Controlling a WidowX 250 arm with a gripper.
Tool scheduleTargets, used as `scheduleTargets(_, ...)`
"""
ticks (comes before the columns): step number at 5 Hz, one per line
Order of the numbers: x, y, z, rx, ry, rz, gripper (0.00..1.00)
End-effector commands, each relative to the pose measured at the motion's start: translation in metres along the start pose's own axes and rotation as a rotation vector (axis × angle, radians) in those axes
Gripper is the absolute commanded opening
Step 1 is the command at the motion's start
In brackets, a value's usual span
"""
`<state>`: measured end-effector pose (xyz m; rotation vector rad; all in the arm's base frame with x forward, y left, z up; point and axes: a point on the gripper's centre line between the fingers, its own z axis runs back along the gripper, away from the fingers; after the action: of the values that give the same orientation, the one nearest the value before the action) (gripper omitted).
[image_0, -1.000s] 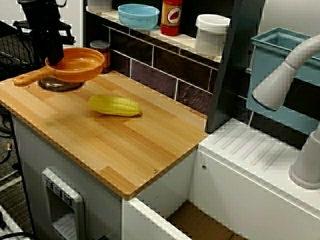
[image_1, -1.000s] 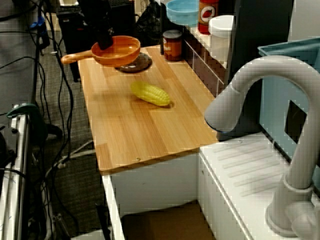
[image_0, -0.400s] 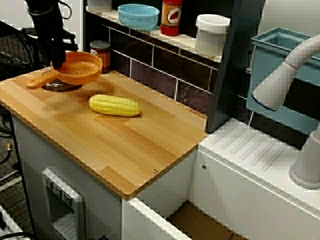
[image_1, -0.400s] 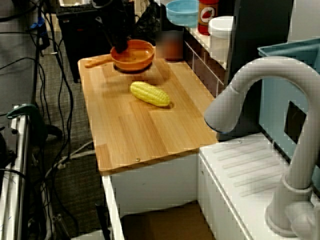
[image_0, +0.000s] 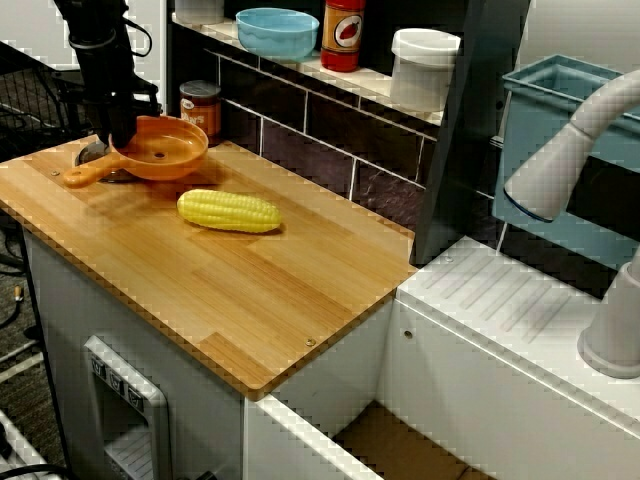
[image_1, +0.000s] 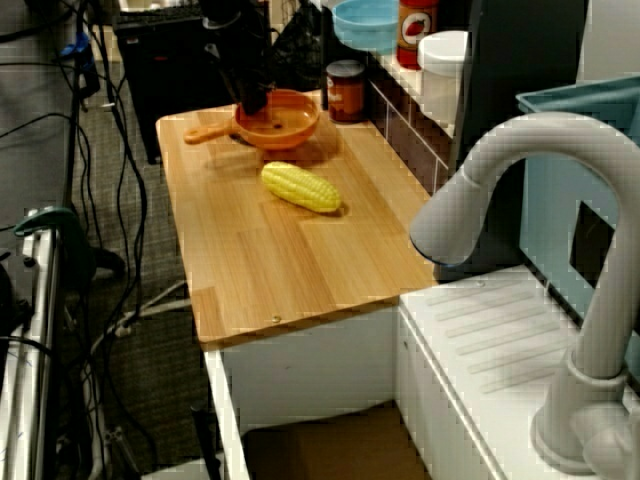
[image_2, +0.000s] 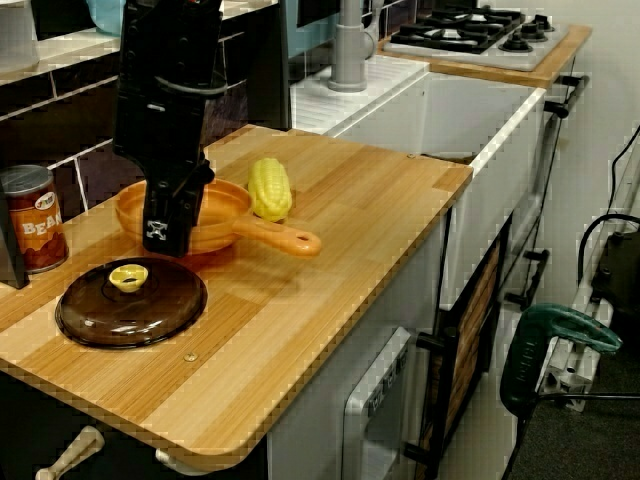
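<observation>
- Orange pan: we log it at the far left end of the wooden counter, close to the tiled wall. Its handle points away from that wall.
- Black arm: it comes down onto the pan. Its jaws are closed on the pan's rim, on the side away from the corn.
- Corn cob: it lies on the counter. The front view shows it just beside the pan and apart from it. In the view from the lid end it overlaps the rim, so we cannot tell there whether they touch.
- Brown lid, yellow knob: we see it whole only in the view from the lid end, flat on the counter beside the pan. The front view gives only a sliver behind the pan.
- Can: it stands against the wall. The letters "BEA" read only in the view from the lid end.
- Shelf, front view: blue bowl, white tub and red bottle, its oval label unreadable.
- Grey faucet: it fills the foreground of the sink-side view.
- Gas hob: we see it only in the view from the lid end.
</observation>
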<state>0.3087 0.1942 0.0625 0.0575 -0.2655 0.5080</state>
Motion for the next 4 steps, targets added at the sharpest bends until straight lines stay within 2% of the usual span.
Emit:
scheduleTargets(1, -0.001, -0.008, 0.014, -0.012, -0.041, -0.017, 0.00)
scheduleTargets(3, -0.012, -0.015, 0.004, -0.010, -0.018, -0.016, 0.00)
scheduleTargets(4, -0.015, -0.013, 0.006, -0.008, -0.011, -0.007, 1.00)
